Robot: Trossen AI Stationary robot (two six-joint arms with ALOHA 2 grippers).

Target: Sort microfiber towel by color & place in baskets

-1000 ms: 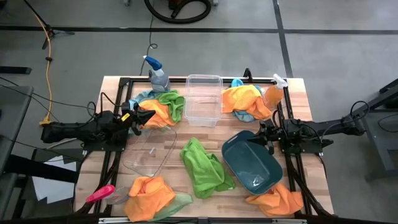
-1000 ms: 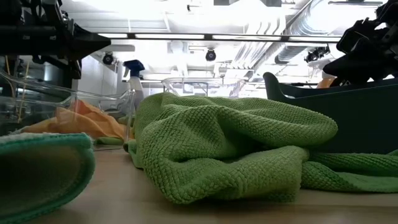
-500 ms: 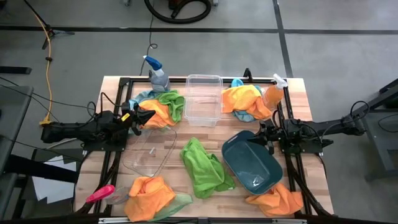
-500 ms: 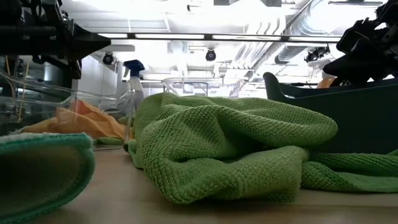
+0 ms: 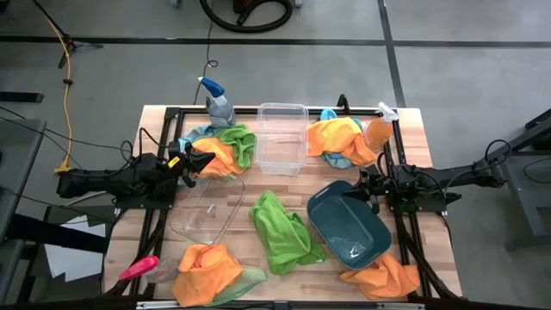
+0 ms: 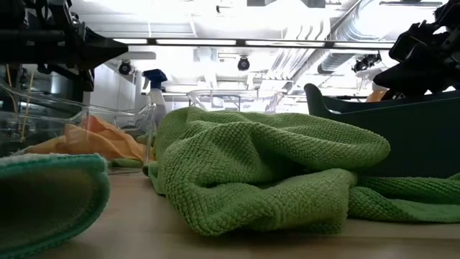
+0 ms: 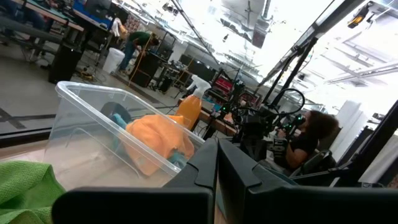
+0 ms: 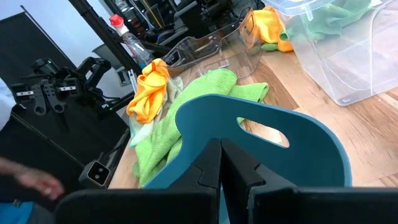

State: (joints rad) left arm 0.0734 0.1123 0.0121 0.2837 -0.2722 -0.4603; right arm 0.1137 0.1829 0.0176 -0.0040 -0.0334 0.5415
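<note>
- Both sets of jaws are pressed fully together with nothing between them: the left gripper sits at the edge of the orange and green towels on the table's left, and the right gripper rests over the rim of the teal basin.
- Only the high view shows the whole spread: the clear deep tub at the far middle, the shallow clear dish left of centre, a green towel between dish and basin, an orange-and-blue pile far right, and orange towels at the near left and near right.
- From the low view, the green towel fills the foreground and blocks most of the table behind it.
- Seen from the left wrist, a person is seated beyond the table.
- Two spray bottles stand at the far corners; a pink-handled tool lies near left.
</note>
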